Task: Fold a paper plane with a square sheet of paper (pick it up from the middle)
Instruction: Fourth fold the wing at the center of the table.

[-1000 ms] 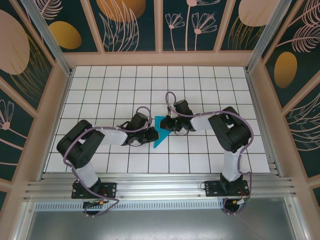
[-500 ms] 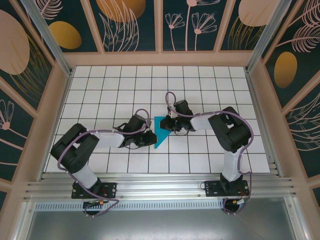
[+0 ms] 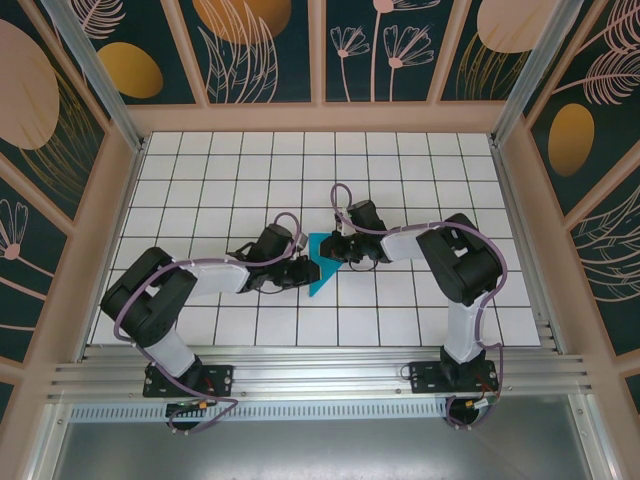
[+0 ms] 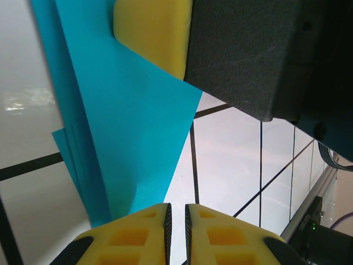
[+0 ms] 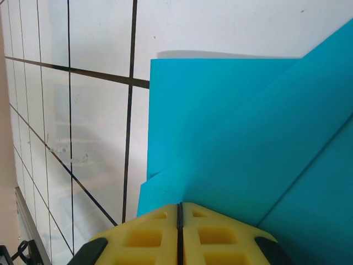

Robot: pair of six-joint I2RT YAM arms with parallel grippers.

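White gridded table [image 3: 200, 160], floral panel walls [image 3: 260, 50]

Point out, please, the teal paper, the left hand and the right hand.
teal paper [image 3: 322, 266]: top view, its visible middle.
left hand [image 4: 176, 212]: left wrist view, between its yellow fingertips.
right hand [image 5: 179, 212]: right wrist view, between its yellow fingertips.

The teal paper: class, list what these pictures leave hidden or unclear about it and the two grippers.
1. Top view: the paper is small and the right gripper covers its upper right, so its folds cannot be read.
2. Left wrist view: the paper's tip runs behind the left gripper; pinched or not, unclear.
3. Right wrist view: the right edge cuts the paper off; the pads cover its near edge.
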